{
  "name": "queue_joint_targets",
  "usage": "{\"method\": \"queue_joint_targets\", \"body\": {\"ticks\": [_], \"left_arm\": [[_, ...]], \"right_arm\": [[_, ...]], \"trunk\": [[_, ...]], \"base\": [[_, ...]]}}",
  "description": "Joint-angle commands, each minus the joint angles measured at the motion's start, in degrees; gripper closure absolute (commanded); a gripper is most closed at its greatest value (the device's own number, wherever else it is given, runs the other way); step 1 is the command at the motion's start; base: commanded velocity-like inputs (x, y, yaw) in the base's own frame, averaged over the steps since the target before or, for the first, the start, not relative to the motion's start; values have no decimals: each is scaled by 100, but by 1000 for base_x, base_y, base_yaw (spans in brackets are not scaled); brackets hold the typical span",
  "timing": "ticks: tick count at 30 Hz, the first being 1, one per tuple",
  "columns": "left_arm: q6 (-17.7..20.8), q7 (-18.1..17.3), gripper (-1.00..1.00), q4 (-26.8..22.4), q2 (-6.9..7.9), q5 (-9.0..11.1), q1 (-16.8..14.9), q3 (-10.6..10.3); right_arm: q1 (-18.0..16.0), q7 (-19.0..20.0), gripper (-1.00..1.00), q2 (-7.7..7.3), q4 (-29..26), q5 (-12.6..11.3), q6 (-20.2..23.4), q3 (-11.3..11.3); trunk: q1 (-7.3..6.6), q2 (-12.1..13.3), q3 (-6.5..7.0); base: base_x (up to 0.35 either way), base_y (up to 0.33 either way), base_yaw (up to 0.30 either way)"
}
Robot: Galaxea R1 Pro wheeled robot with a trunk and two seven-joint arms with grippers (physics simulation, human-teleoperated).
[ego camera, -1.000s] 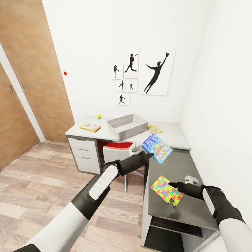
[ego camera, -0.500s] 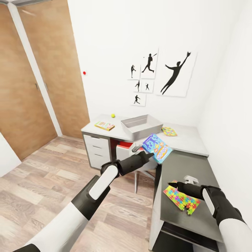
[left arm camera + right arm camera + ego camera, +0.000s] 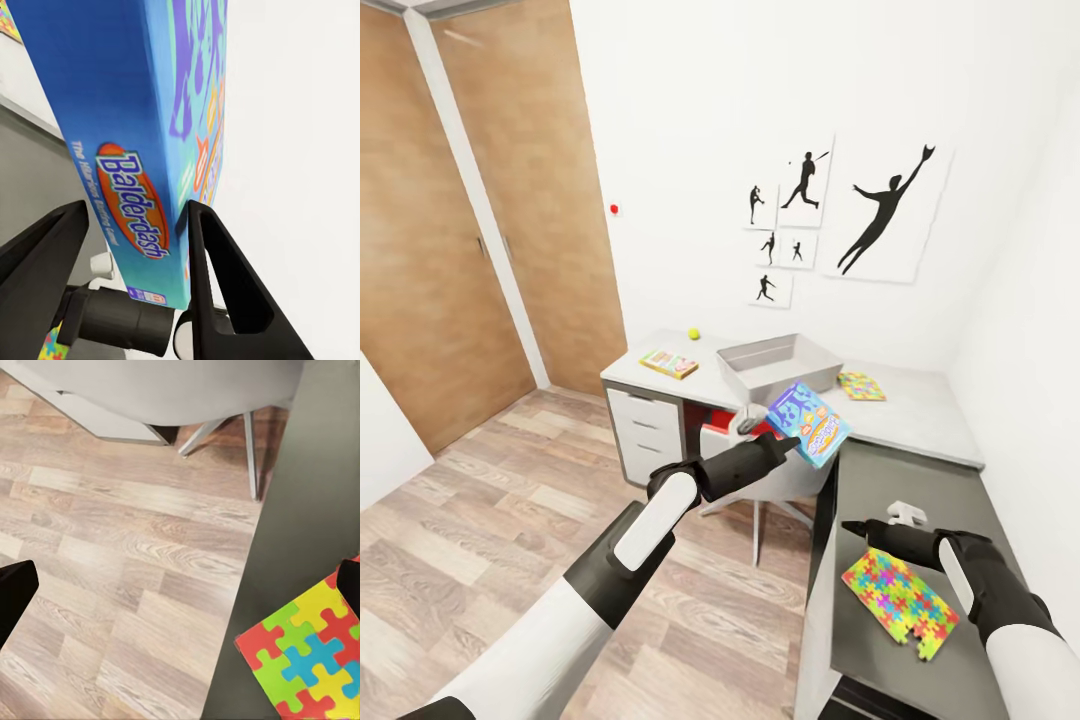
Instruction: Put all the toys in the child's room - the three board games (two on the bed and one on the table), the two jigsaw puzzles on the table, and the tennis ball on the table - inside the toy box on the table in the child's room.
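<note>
One blue board game sits pinched in the left gripper, hiding part of the toy box. The right gripper hovers spread just over a jigsaw puzzle on the table, near the chair.

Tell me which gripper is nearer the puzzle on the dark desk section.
Right. The right gripper hovers just above the puzzle, at its far corner. The left gripper is farther off, beyond the desk edge, holding the blue game box.

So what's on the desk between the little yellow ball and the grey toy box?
Nothing. In the head view the pale desk top is bare between the tennis ball and the toy box. The yellow-green game box lies nearer the front edge, off that line.
</note>
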Motion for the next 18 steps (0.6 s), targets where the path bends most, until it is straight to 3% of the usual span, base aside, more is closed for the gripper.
{"method": "queue_joint_targets", "body": {"ticks": [1,11,18], "left_arm": [[21,-5,100,2,-2,20,-6,2],[21,-4,100,2,-2,21,-7,1],[21,-4,100,2,-2,23,-7,1]], "right_arm": [[-5,8,-100,1,-6,-28,47,-15],[-5,8,-100,2,-18,-26,47,-16],[-5,8,-100,2,-20,-22,47,-16]], "trunk": [[4,-13,-12],[4,-13,-12],[4,-13,-12]], "base": [[66,-20,18],[28,-9,13],[6,-2,152]]}}
